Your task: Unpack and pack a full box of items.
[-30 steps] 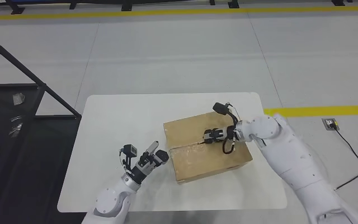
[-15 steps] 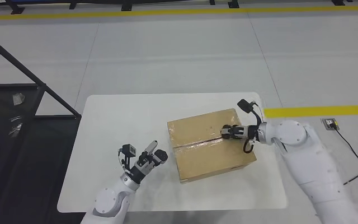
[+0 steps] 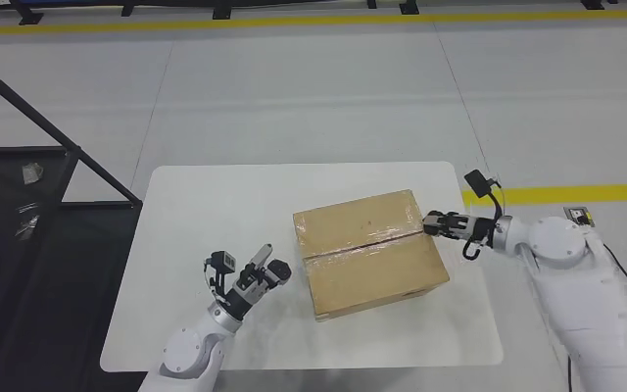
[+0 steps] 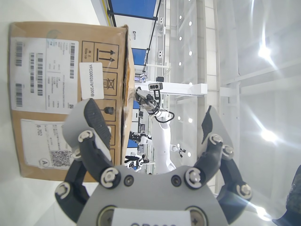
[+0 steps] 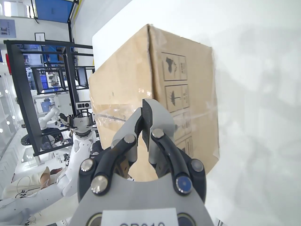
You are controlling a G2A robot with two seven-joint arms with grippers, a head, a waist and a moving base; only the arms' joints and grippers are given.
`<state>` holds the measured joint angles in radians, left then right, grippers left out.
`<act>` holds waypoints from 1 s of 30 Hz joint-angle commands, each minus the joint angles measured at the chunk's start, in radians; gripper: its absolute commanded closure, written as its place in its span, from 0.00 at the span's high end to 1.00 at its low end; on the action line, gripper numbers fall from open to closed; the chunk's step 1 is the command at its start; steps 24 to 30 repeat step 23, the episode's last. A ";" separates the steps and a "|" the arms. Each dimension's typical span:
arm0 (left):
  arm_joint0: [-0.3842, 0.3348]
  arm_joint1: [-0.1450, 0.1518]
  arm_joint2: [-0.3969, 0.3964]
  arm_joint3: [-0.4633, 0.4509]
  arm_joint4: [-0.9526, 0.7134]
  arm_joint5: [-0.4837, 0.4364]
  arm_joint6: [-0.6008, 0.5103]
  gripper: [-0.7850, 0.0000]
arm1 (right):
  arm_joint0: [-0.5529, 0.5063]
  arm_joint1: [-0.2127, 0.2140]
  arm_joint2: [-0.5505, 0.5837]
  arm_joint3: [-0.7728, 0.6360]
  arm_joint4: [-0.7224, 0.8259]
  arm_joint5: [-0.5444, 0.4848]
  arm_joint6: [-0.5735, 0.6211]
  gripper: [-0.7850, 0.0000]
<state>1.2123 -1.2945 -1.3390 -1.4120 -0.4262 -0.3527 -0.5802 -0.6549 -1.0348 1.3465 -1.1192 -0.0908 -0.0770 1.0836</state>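
On grey floor point(image 3: 294, 88), white table point(image 3: 216, 225) bears box point(image 3: 367, 255).

Concealed and cut-off items

Cannot see inside the box point(image 3: 370, 253): flaps closed, seam tape slit. Cannot judge from above any contact between right gripper point(image 3: 429, 223) and the box's right edge. Cannot make out part of the labelled left side behind one finger point(image 4: 96, 118) of the left gripper point(image 4: 149, 105). Cut off in the top view: left arm point(image 3: 191, 353) at the near edge, right arm point(image 3: 578, 284) at the near right corner.
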 commanded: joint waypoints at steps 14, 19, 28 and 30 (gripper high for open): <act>0.020 0.020 -0.100 -0.046 -0.054 0.010 -0.056 1.00 | -0.133 0.039 0.194 0.065 0.190 -0.254 -0.097 1.00; 0.020 0.020 -0.101 -0.046 -0.054 0.010 -0.057 1.00 | -0.133 0.039 0.194 0.065 0.190 -0.257 -0.097 0.21; 0.020 0.020 -0.100 -0.046 -0.054 0.010 -0.056 1.00 | -0.133 0.039 0.194 0.065 0.190 -0.254 -0.097 0.56; 0.020 0.020 -0.100 -0.046 -0.054 0.010 -0.056 1.00 | -0.133 0.039 0.194 0.065 0.190 -0.254 -0.097 0.56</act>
